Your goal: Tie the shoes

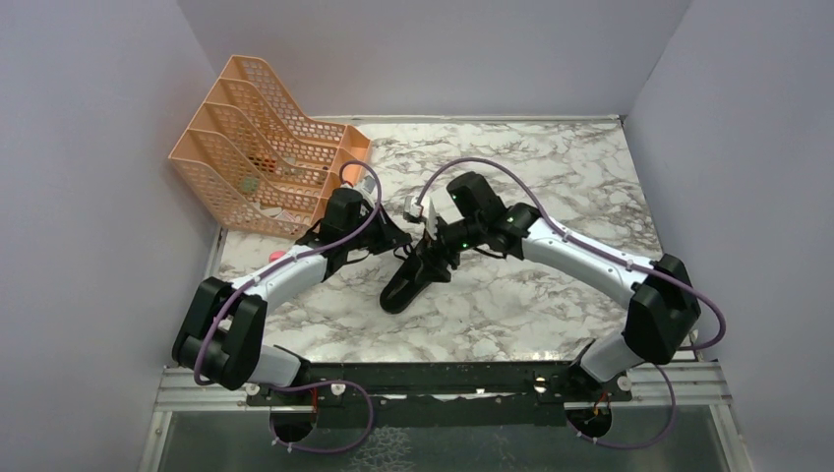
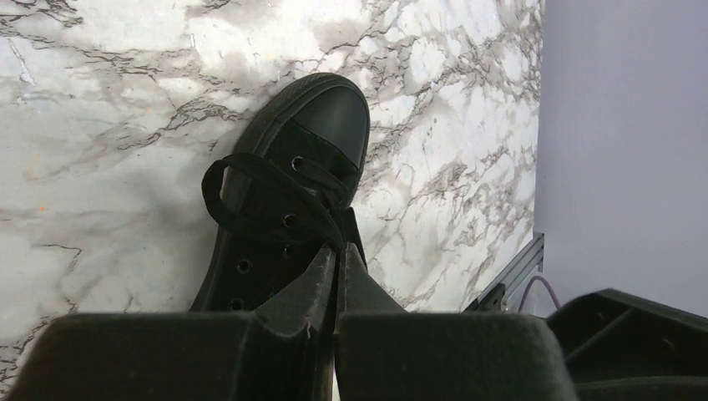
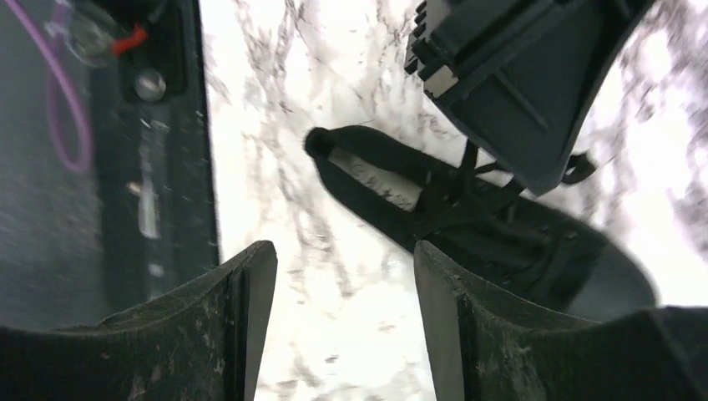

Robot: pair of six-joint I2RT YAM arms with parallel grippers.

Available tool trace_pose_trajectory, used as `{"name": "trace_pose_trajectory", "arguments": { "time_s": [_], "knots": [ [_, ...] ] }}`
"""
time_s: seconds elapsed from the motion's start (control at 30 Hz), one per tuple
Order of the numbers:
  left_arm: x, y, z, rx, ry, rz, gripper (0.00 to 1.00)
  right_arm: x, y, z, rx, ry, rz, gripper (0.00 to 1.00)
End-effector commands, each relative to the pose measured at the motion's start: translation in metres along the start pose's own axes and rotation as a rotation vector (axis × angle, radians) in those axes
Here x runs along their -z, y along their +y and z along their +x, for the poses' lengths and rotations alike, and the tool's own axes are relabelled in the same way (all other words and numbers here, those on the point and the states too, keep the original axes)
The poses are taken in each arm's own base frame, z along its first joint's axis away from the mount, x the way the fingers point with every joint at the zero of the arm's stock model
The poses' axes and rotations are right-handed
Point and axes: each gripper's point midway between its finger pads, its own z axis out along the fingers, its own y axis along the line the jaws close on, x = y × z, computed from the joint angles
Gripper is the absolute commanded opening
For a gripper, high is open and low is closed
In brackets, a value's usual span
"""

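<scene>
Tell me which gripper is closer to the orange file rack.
Left. The left gripper, shut on the laces of the shoe, sits near the front corner of the rack; the open right gripper hovers farther right.

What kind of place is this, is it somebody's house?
Probably a robot test booth, not a house: plain walls box in a marble table, two robot arms are bolted at its edge, and the left gripper pinches the lace of a black shoe.

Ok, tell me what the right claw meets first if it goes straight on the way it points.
Likely the bare marble table beside the heel of the shoe; the open right claw aims there, though depth is unclear.
</scene>
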Motion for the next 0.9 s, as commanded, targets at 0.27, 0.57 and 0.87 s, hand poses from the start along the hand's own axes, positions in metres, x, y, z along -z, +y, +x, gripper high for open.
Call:
{"name": "trace_pose_trajectory", "arguments": {
  "time_s": [0.27,0.57,0.87],
  "knots": [
    [0.001,-0.017,-0.010,-0.016,-0.017,0.064,0.00,-0.053,-0.027,-0.015,0.782,0.029,-0.080,0.57],
    [0.001,-0.018,-0.008,-0.009,-0.013,0.075,0.00,-0.059,-0.039,0.021,0.816,0.153,-0.077,0.51],
    [0.003,-0.020,-0.008,-0.012,-0.012,0.081,0.00,-0.071,-0.037,0.032,0.806,0.197,-0.111,0.46]
  ]
}}
